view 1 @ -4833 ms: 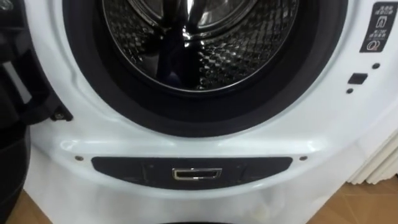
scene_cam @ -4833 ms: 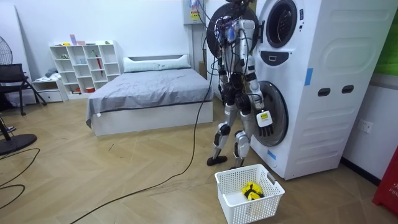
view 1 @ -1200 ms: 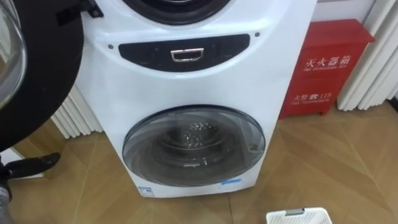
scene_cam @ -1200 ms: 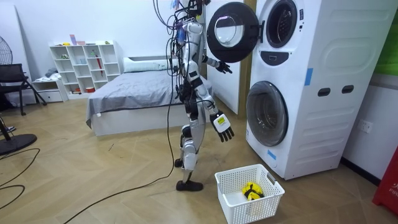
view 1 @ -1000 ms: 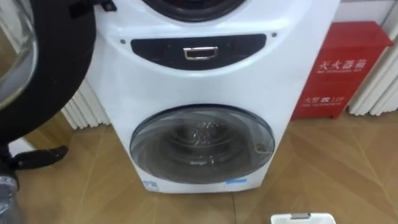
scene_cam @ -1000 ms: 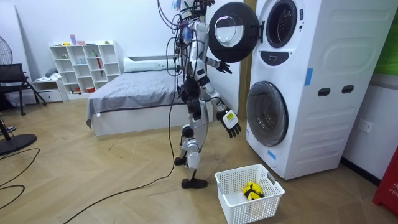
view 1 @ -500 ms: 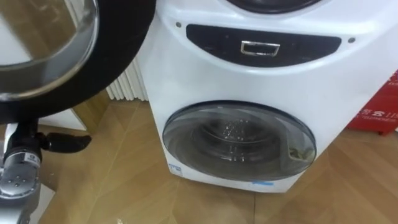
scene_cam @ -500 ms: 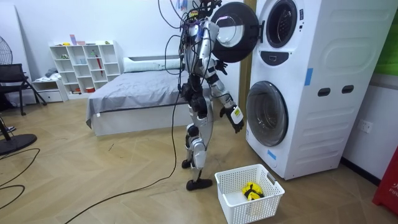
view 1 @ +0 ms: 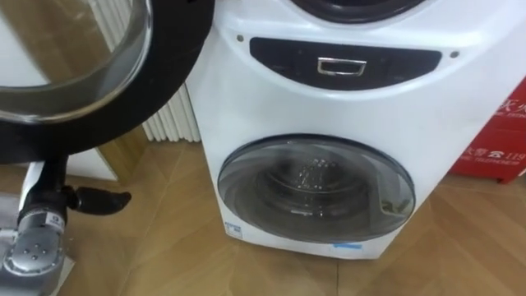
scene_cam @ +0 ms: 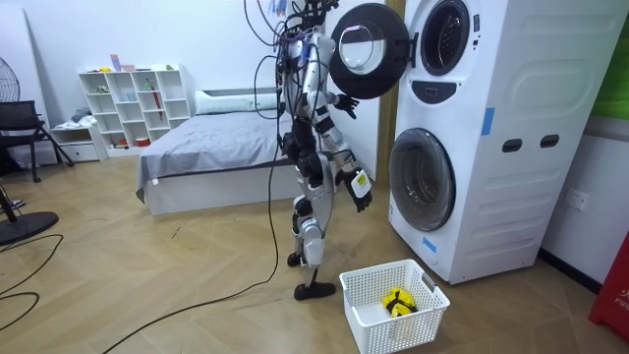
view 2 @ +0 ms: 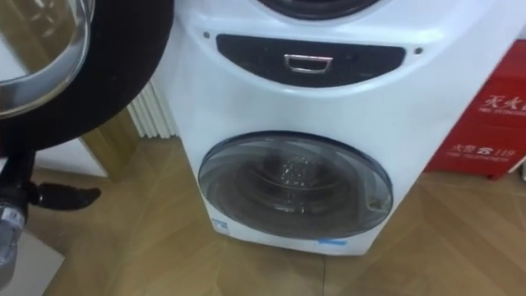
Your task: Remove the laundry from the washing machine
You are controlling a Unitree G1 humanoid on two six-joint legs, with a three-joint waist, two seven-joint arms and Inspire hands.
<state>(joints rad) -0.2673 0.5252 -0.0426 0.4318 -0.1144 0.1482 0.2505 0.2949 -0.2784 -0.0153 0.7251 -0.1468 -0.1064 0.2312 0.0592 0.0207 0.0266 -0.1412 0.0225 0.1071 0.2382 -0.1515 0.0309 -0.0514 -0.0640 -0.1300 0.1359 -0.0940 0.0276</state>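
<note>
Two white washing machines stand stacked (scene_cam: 472, 138). The upper one's round black-rimmed door (view 1: 177, 74) hangs open at the left, and only the drum's lower edge (view 1: 353, 6) is in sight. The lower door (view 1: 316, 191) is closed, with nothing clear behind its glass. My left hand (view 1: 99, 199) is held under the open door, fingers straight, holding nothing. My right hand (scene_cam: 360, 190) hangs open at my side. A white basket (scene_cam: 423, 287) on the floor holds a yellow and dark item (scene_cam: 397, 300).
A red cabinet (view 1: 497, 131) stands right of the washers and a white radiator (view 1: 168, 115) to their left. I stand about a step from the washers, the basket by my feet. Behind me are a bed (scene_cam: 236, 138) and white shelves (scene_cam: 133, 103).
I was at the upper drum 4.8 s ago, then stood a few steps back. Over the last second I have stepped nearer the washers again; my right hand swung forward and dropped back.
</note>
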